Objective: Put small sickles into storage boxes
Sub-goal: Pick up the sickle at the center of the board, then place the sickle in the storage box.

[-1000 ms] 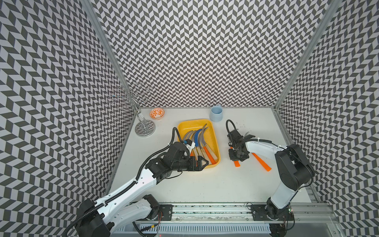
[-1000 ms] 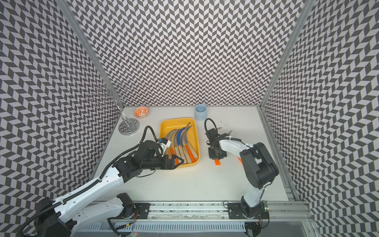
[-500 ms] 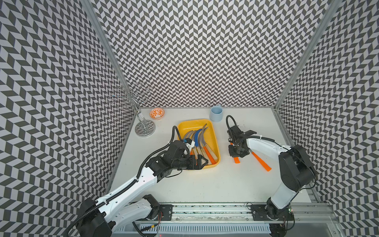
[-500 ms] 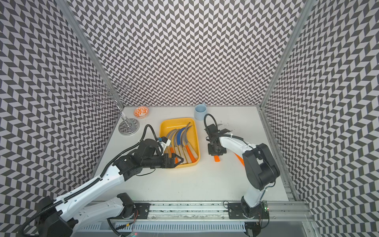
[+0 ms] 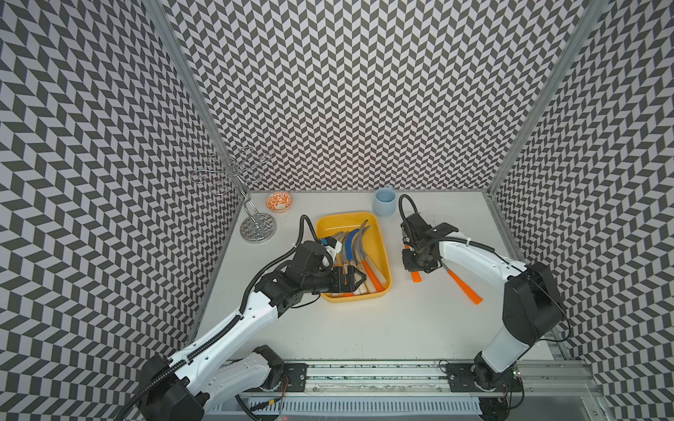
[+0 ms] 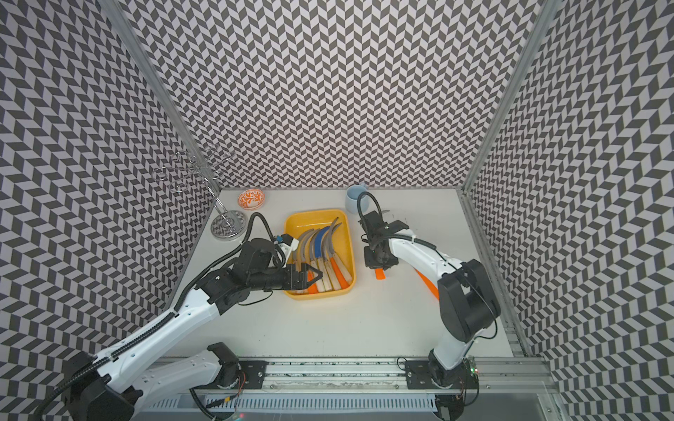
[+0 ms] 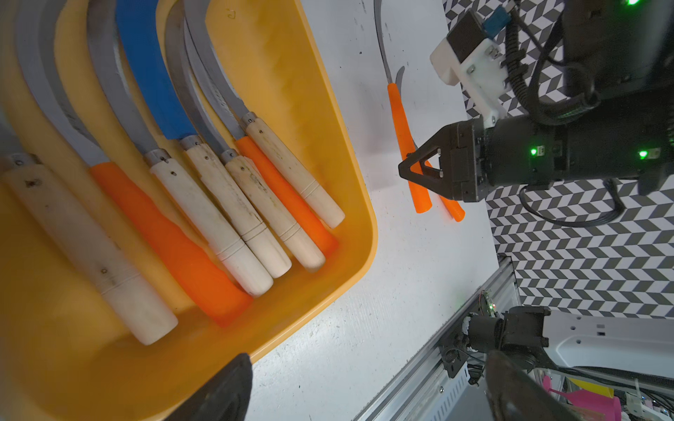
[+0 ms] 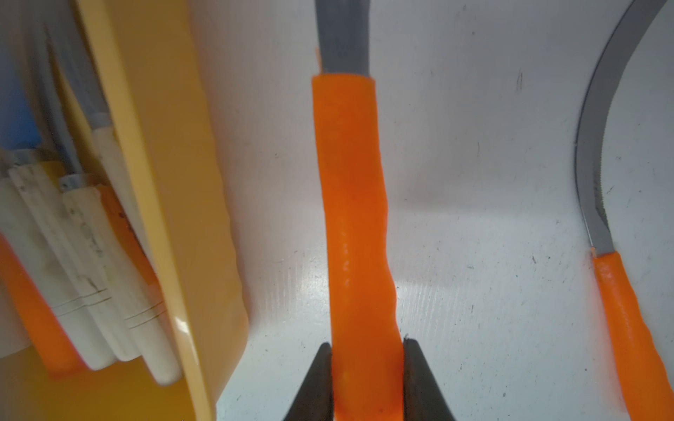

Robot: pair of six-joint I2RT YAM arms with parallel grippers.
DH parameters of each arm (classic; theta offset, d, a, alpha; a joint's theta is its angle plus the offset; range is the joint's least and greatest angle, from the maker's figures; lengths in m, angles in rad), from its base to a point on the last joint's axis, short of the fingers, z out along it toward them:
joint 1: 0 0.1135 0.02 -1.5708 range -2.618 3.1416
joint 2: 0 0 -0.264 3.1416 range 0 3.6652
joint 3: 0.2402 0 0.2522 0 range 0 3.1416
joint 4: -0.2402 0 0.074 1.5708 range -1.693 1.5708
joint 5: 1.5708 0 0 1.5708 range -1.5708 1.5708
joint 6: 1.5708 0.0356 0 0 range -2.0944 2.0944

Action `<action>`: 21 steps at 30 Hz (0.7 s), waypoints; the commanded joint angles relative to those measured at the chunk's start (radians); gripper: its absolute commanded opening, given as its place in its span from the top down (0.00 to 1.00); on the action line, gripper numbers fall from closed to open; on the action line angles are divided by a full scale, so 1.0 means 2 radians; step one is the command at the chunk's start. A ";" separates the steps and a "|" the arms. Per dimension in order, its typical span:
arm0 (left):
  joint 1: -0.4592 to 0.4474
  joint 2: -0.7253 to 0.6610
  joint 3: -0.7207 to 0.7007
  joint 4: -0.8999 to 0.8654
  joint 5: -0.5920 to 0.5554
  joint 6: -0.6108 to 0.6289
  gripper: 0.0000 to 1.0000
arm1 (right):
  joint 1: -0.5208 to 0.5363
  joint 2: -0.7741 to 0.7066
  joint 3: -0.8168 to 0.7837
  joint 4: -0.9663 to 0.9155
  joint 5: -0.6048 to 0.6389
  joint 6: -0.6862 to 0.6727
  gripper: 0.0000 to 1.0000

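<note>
The yellow storage box (image 5: 383,240) (image 6: 352,240) holds several small sickles (image 5: 352,248) (image 7: 204,204) side by side, one with a blue blade. In both top views my right gripper (image 5: 415,263) (image 6: 378,261) is just right of the box. It is shut on the orange handle of a grey-bladed sickle (image 8: 353,218) (image 5: 416,276), with the fingers (image 8: 321,379) pressed on both sides. A second orange-handled sickle (image 5: 465,288) (image 8: 627,320) lies on the table further right. My left gripper (image 5: 359,279) (image 7: 368,355) hangs open over the box's near end, holding nothing.
A pale blue cup (image 5: 384,202) stands behind the box. An orange-patterned bowl (image 5: 279,201) and a wire stand (image 5: 257,226) are at the back left. A metal rail (image 5: 364,375) runs along the front edge. Patterned walls close in three sides.
My right gripper has lifted its orange-handled sickle up, with only a small level shift. The left arm has hardly moved.
</note>
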 commanded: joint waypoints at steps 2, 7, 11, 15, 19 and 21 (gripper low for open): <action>0.019 -0.013 0.015 -0.020 0.008 0.017 0.00 | 0.021 -0.012 0.037 -0.016 -0.001 0.016 0.94; 0.046 -0.033 0.004 -0.032 0.012 0.025 0.00 | 0.051 0.006 0.077 -0.029 -0.004 0.027 0.94; 0.068 -0.053 -0.011 -0.037 0.020 0.027 0.00 | 0.076 0.030 0.115 -0.041 -0.005 0.034 0.95; 0.085 -0.071 -0.026 -0.041 0.024 0.026 0.00 | 0.097 0.053 0.150 -0.049 -0.007 0.039 0.95; 0.097 -0.090 -0.041 -0.046 0.025 0.024 0.00 | 0.113 0.079 0.179 -0.053 -0.013 0.040 0.94; 0.101 -0.099 -0.047 -0.049 0.026 0.022 0.00 | 0.120 0.091 0.189 -0.051 -0.016 0.041 0.95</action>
